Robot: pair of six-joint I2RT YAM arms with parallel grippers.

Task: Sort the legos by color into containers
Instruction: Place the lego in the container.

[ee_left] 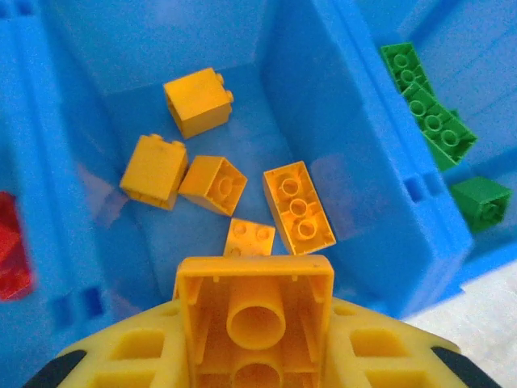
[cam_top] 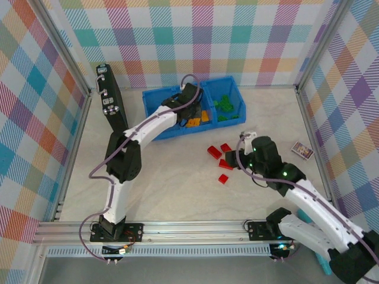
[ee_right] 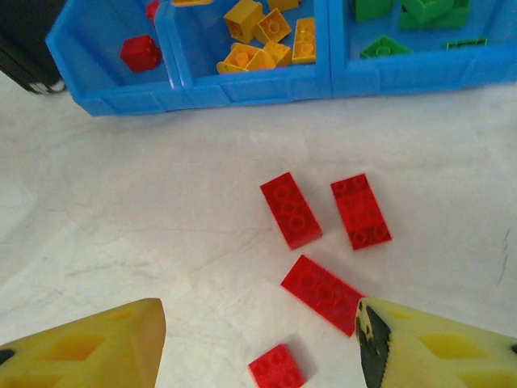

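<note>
Left claw [cam_top: 190,96] pinching a yellow brick [ee_left: 254,311] over the middle compartment [ee_left: 202,48] of the tray [cam_top: 155,109]: released toward 3 o'clock, it could bounce among green bricks [ee_left: 428,121]; the spread right claw [ee_right: 258,333] may scatter red bricks [ee_right: 323,293] on the tabletop [ee_right: 145,226].

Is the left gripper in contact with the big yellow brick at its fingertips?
Touching. The left wrist view shows the yellow brick seated between the left gripper's two fingers with no gap on either side, above the middle compartment of the containers.
</note>
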